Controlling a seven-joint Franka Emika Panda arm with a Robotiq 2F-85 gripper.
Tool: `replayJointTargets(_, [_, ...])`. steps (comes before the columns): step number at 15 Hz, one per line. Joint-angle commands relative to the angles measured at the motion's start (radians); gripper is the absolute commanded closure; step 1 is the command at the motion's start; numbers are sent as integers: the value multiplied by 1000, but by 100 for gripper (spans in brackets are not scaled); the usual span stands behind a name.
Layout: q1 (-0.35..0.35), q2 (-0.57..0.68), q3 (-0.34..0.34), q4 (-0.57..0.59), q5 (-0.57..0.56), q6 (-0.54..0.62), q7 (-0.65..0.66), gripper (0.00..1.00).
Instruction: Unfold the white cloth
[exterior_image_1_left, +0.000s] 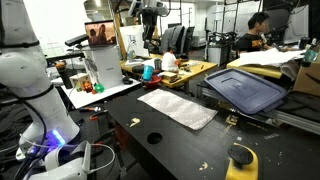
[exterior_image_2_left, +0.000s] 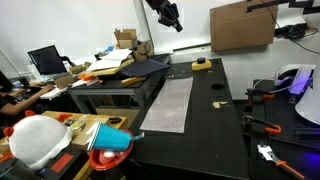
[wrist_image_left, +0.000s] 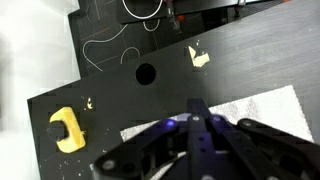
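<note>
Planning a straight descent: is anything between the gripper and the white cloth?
No. In an exterior view the gripper hangs high over the white cloth, with only open air between them.

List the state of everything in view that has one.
white cloth: lying flat on the black table, not held; cannot tell whether any fold remains.
gripper: high above the table, holding nothing; shut.
yellow object: resting on the table, apart from the cloth.
</note>
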Motion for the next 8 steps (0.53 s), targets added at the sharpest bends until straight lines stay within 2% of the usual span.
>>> replayJointTargets(1, [-18,15,-13,81,30,-62,5,100])
replayJointTargets(2, [-21,17,-16,91,40,-59,3,100])
replayJointTargets(3, [-22,39,-19,116,52,-91,42,74])
replayJointTargets(4, [-19,4,-15,57,22,-34,7,98])
replayJointTargets(7, [-22,22,-18,81,32,-52,20,77])
replayJointTargets(8, [-22,27,-18,84,33,-53,21,74])
